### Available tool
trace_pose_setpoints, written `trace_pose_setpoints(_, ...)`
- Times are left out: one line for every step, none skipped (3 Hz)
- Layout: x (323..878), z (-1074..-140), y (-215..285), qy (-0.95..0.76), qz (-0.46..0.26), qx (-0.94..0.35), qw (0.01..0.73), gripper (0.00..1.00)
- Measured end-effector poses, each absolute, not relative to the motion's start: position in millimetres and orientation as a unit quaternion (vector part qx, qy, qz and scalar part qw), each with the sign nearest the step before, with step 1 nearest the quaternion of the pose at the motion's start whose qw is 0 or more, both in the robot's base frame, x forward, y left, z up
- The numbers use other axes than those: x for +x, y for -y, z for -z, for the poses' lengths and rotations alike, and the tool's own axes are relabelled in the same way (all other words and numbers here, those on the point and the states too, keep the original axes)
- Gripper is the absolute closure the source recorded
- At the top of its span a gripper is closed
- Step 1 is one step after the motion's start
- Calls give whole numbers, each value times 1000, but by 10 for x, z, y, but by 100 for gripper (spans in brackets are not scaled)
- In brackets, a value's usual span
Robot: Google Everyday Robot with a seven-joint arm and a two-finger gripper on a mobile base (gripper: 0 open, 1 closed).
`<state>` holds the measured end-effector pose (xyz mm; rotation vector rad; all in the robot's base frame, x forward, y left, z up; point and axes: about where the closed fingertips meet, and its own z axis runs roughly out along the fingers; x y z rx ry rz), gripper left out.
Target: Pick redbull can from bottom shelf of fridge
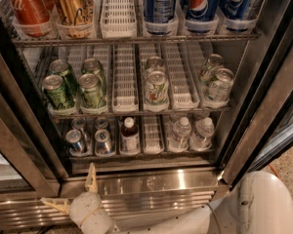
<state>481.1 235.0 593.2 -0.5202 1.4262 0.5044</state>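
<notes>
Camera view, gripper spread wide below bottom shelf, redbull can untouched

Bottom shelf of the fridge, lying above the gripper, whose fingers are spread apart before the steel base. Just above the gripper stand redbull cans in two lanes. Rightward from these follow a white-capped bottle, a white lane tray and two clear bottles.

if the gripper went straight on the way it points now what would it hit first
Probably the steel sill just below the bottom shelf, not a redbull can. The gripper sits low at the left with fingers spread; depth is unclear.
</notes>
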Motion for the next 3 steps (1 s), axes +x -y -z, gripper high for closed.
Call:
trace_pose_setpoints(4870,-5890,-2384,-640,-219,-242,696,0)
trace_pose_setpoints(5013,-5826,-2394,-644,-209,-238,696,0)
trace_pose_setpoints(5116,-5785,-2352,-647,-197,-236,698,0)
